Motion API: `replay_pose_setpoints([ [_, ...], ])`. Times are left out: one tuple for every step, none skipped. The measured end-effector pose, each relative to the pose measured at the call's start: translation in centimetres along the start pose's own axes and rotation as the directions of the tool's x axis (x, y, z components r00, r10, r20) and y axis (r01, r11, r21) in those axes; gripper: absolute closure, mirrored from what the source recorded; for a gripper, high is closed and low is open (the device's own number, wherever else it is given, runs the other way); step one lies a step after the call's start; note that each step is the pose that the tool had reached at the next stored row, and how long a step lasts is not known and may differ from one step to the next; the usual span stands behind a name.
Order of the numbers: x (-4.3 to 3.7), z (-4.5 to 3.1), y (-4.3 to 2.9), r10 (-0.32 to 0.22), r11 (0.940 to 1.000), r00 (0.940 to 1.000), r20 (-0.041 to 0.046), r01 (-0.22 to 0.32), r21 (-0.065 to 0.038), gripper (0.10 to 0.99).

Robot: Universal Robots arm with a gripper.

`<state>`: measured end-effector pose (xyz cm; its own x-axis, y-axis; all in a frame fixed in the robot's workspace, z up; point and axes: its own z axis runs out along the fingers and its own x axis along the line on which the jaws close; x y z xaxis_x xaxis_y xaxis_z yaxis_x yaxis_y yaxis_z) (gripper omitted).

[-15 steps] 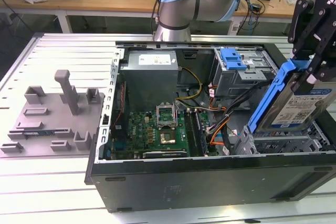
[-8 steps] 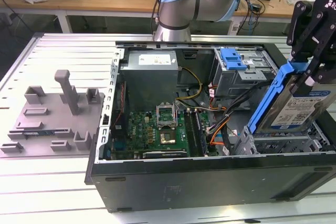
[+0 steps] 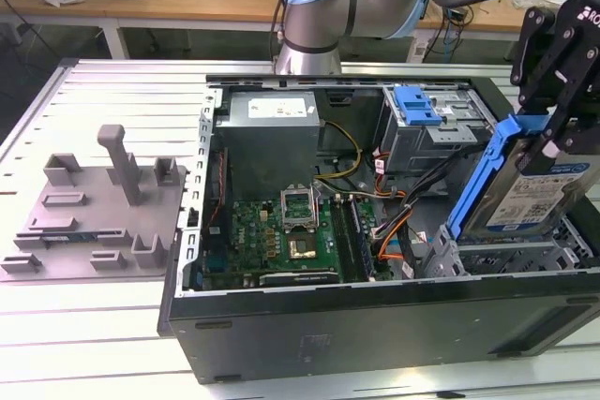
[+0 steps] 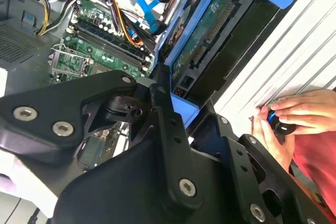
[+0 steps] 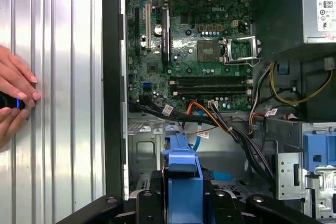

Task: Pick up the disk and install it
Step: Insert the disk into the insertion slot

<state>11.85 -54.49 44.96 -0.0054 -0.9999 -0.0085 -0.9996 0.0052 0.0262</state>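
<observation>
The disk [image 3: 536,196], a silver drive with a white-and-blue label in a blue bracket, hangs tilted over the drive cage [image 3: 450,255] at the exterior view's right end of the open computer case. My gripper [image 3: 555,133] is opening at the disk's upper edge. In the second wrist view the black fingers [image 4: 164,109] are around the blue bracket, and the disk's [image 4: 210,38] green circuit-board underside faces the camera. The bracket's end [image 5: 181,174] stands between the jaws in the first wrist view, above the cage floor.
Inside the case lie a motherboard [image 3: 281,236], a grey power supply box [image 3: 272,133], cable bundles [image 5: 220,121] and a blue latch [image 3: 417,103]. A grey fixture plate [image 3: 94,213] rests at the exterior view's left. A person's hands [image 5: 16,95] hold a small device beside the case.
</observation>
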Motion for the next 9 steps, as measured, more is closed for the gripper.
replay_pose_setpoints([
  [0.00, -0.20, 0.01, 0.000, 1.0000, 1.0000, 0.0005, 0.000, 0.000, 0.722],
  [0.00, -0.52, 0.04, 0.001, 1.0000, 1.0000, 0.0003, -0.001, 0.000, 0.722],
  [0.00, -0.61, 0.05, 0.002, 1.0000, 1.0000, 0.0002, -0.002, 0.000, 0.722],
  [-0.01, -0.61, 0.06, 0.002, 1.0000, 1.0000, 0.0003, -0.002, 0.000, 0.722],
  [0.00, -0.61, 0.07, 0.002, 1.0000, 1.0000, 0.0003, -0.002, 0.000, 0.722],
  [0.00, -0.61, 0.08, 0.003, 1.0000, 1.0000, 0.0004, -0.003, 0.000, 0.722],
  [0.00, -0.62, 0.09, 0.003, 1.0000, 1.0000, 0.0002, -0.003, -0.002, 0.722],
  [0.00, -0.62, 0.09, 0.003, 1.0000, 1.0000, 0.0002, -0.003, -0.004, 0.722],
  [-0.01, -0.62, 0.09, 0.003, 1.0000, 1.0000, 0.0002, -0.003, -0.005, 0.722],
])
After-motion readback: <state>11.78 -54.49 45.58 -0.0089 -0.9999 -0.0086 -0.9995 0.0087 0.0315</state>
